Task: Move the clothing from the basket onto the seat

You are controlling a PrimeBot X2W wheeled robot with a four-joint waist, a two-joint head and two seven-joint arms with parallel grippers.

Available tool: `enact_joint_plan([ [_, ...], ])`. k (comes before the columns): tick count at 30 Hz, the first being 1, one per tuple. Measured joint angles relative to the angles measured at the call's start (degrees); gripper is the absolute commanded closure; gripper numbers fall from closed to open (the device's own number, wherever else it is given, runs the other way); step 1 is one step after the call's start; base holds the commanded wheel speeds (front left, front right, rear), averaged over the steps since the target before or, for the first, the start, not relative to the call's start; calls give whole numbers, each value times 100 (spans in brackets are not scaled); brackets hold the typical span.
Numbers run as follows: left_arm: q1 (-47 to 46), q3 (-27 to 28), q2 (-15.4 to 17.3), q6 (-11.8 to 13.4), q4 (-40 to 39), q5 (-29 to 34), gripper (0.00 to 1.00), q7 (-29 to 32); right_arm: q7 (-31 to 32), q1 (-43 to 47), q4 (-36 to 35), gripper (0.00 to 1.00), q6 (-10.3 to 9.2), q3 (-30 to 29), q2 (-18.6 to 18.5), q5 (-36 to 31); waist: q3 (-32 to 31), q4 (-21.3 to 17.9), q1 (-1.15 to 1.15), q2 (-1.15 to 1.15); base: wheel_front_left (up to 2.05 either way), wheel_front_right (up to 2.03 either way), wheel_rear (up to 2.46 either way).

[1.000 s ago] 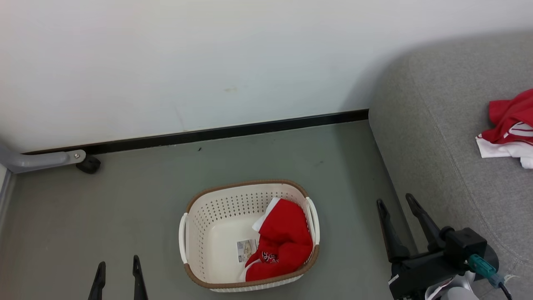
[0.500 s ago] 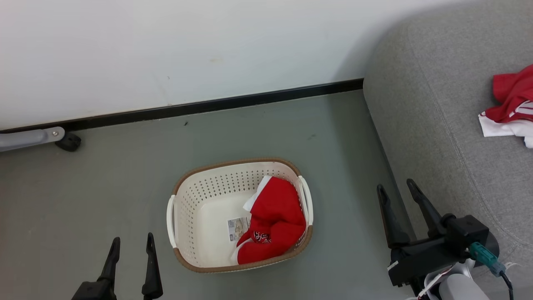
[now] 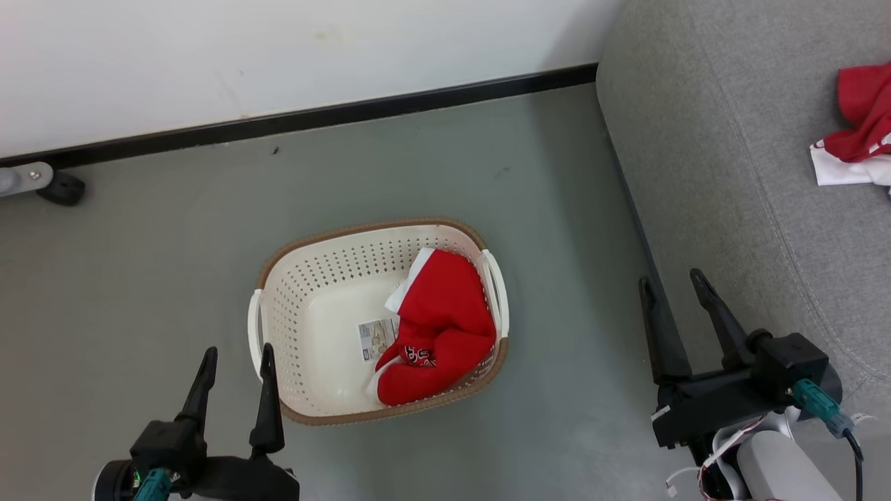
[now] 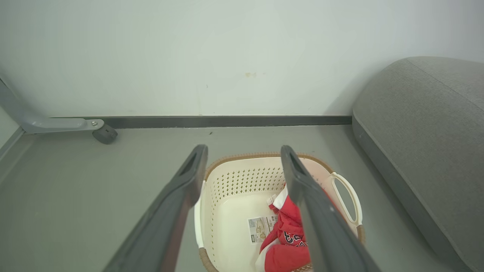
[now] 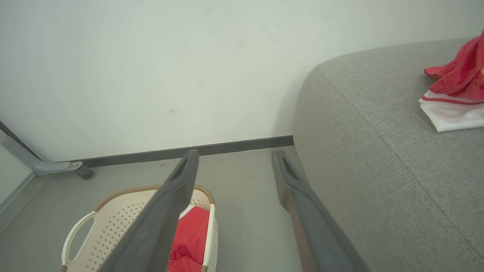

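Bright red soft-fabric garment (image 3: 438, 327) crumpled at the right end of cream perforated plastic basket (image 3: 327, 264), second red-and-white garment (image 3: 860, 125) heaped on light grey upholstered seat (image 3: 731, 174), left gripper (image 3: 238, 349) and right gripper (image 3: 669, 277) both spread wide, empty.

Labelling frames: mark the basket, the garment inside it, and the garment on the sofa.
basket (image 3: 376, 226), head view, far rim.
garment in basket (image 3: 445, 313), head view, red middle.
garment on sofa (image 3: 866, 111), head view, red part.

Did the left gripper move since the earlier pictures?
Yes. Against the basket, the left gripper has come closer, toward the view's right; one fingertip now reaches its left rim.
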Motion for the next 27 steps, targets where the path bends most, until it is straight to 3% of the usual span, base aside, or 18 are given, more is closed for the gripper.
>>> enact_joint_plan([
  [27, -1092, -528, 8, -403, 339, 314, 0, -1, 0, -402, 64, 0, -74, -56, 77, 5, 1358, -194, -1, 0, 0, 0, 0],
])
